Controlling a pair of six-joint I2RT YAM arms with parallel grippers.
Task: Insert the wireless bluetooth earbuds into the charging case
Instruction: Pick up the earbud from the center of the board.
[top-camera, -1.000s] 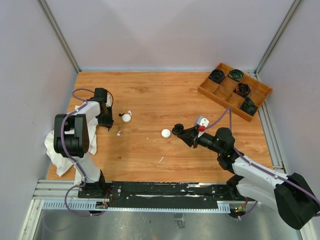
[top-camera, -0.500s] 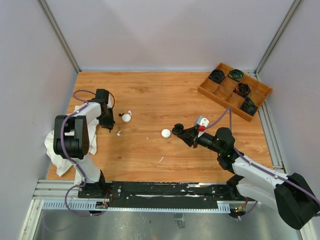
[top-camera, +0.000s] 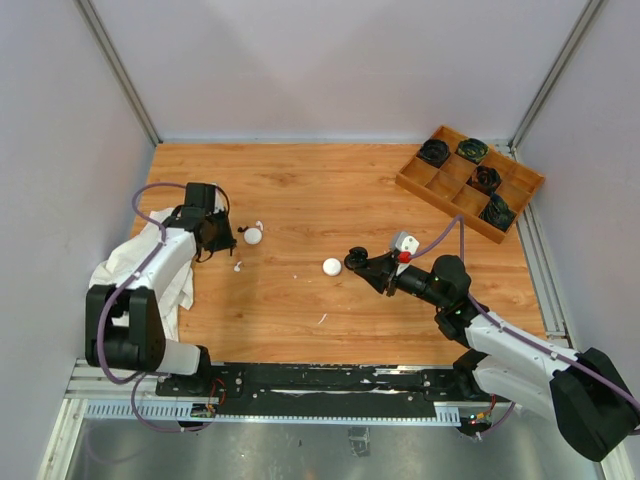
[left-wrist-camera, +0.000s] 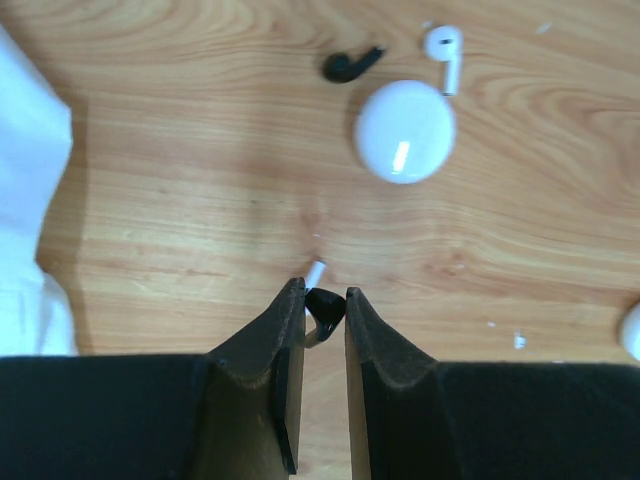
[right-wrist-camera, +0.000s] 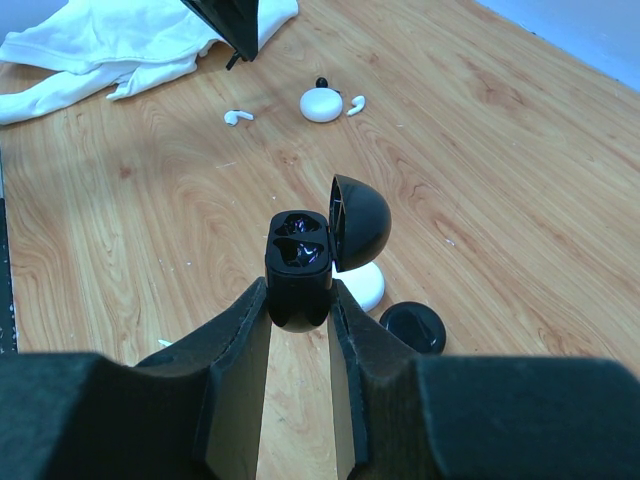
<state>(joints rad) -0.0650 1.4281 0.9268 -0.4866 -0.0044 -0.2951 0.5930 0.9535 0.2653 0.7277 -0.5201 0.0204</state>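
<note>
Your left gripper (left-wrist-camera: 323, 292) has its fingers drawn almost together, pinching a black earbud (left-wrist-camera: 325, 308) right at the tips. A white earbud (left-wrist-camera: 315, 272) lies just past the tips, and farther ahead a second black earbud (left-wrist-camera: 350, 65) rests beside a round white case (left-wrist-camera: 405, 130). Your right gripper (right-wrist-camera: 300, 300) is clamped on the black charging case (right-wrist-camera: 298, 255), held upright between the fingers with its lid (right-wrist-camera: 358, 225) swung open to the right.

A round case (top-camera: 253, 236) is lying just right of the held earbud (left-wrist-camera: 325, 306) in the left gripper (left-wrist-camera: 325, 290), with a loose earbud (top-camera: 241, 231) at the case's left. A cloth (top-camera: 108, 272) is lying at the left edge of the table (top-camera: 300, 190), a tray (top-camera: 445, 210) is sitting in its far right corner, and a second round case (top-camera: 332, 266) is lying just left of the charging case (right-wrist-camera: 298, 255) in the right gripper (right-wrist-camera: 298, 290).
</note>
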